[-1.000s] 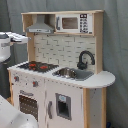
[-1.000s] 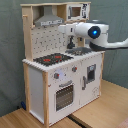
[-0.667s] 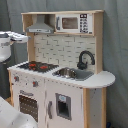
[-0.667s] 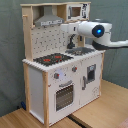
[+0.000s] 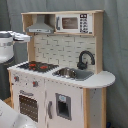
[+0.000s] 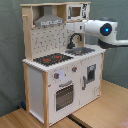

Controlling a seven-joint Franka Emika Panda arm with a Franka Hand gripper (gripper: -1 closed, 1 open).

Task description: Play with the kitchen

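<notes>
Behind the kitchen [image 6: 60,75] hangs grey curtain [image 5: 115,60]; jaws' state unclear.

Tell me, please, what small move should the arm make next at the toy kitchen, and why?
Probably a slow move further in over the counter toward the faucet and sink. In the second exterior view the arm comes in from the second exterior view's right, level with the kitchen's pegboard back, above the sink side and touching nothing. The tool itself is not clearly visible, so move slowly.
</notes>
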